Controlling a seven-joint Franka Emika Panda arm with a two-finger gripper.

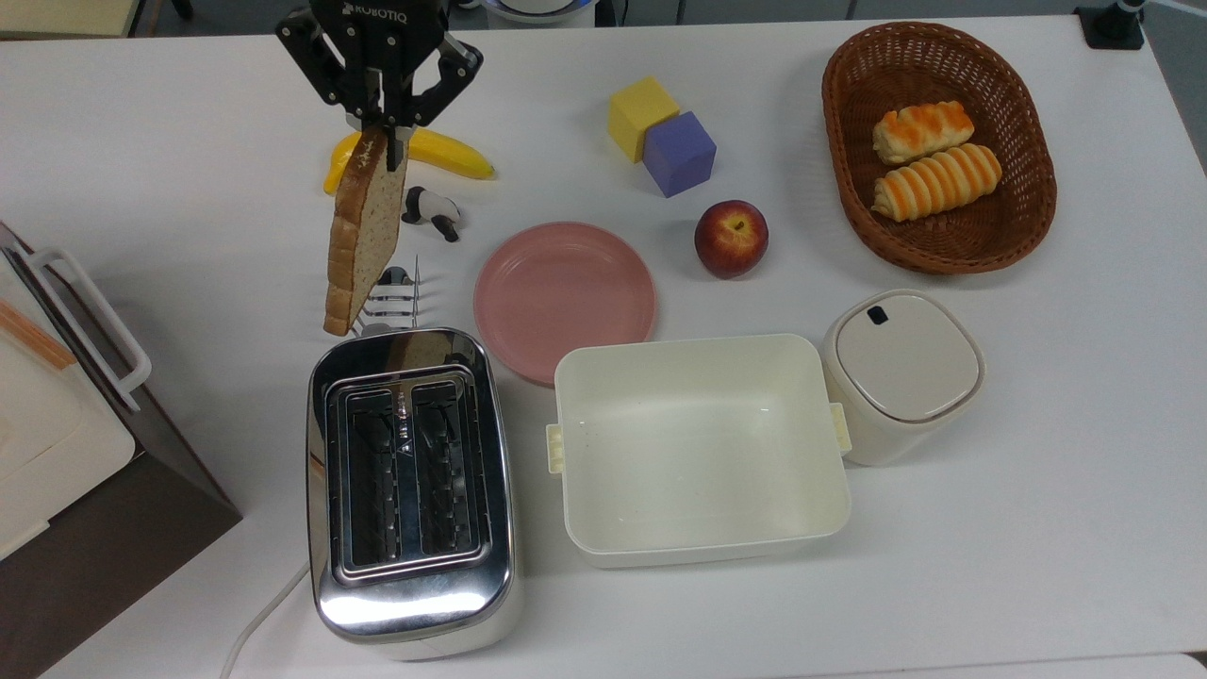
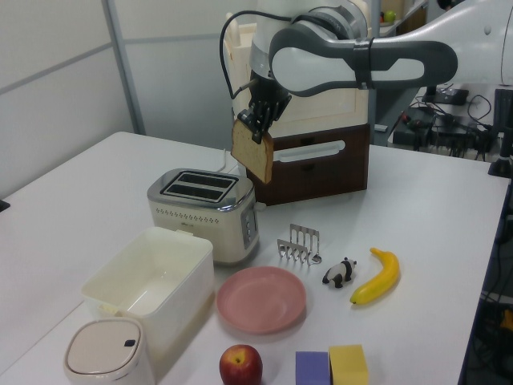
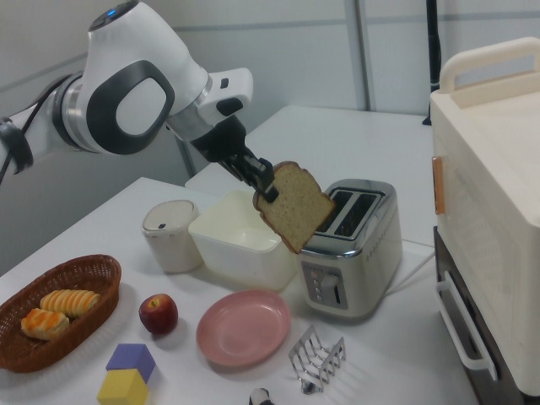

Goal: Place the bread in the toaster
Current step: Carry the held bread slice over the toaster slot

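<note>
My gripper is shut on the top edge of the bread, a speckled tan slice with a dark crust that hangs tilted in the air. The chrome two-slot toaster stands below it, both slots open and empty. In the top view the slice's lower end hovers just beyond the toaster's far end, over the small wire toast rack.
A pink plate, an apple, a cream box and a lidded canister lie to the top view's right of the toaster. Banana, panda figure, two cubes and a roll basket sit farther back. A bread bin borders the top view's left.
</note>
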